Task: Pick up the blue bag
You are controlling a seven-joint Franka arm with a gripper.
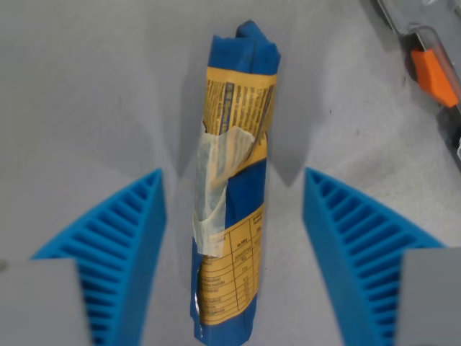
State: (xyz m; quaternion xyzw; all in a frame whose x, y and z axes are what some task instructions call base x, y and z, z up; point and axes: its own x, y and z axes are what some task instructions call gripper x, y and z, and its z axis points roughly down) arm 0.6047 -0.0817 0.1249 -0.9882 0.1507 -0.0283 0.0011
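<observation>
The blue bag [232,187] is a rolled blue packet with a yellow printed label and a strip of clear tape. It lies lengthwise on the grey table, running from the top centre to the bottom centre of the wrist view. My gripper [234,198] is open, with one ribbed blue finger [122,245] at the wrist view's left of the bag and the other at its right [353,245]. The bag lies in the gap between them, and neither finger touches it.
A grey tool with an orange part [432,68] lies at the top right corner of the wrist view. The grey table surface [86,94] surrounds the bag.
</observation>
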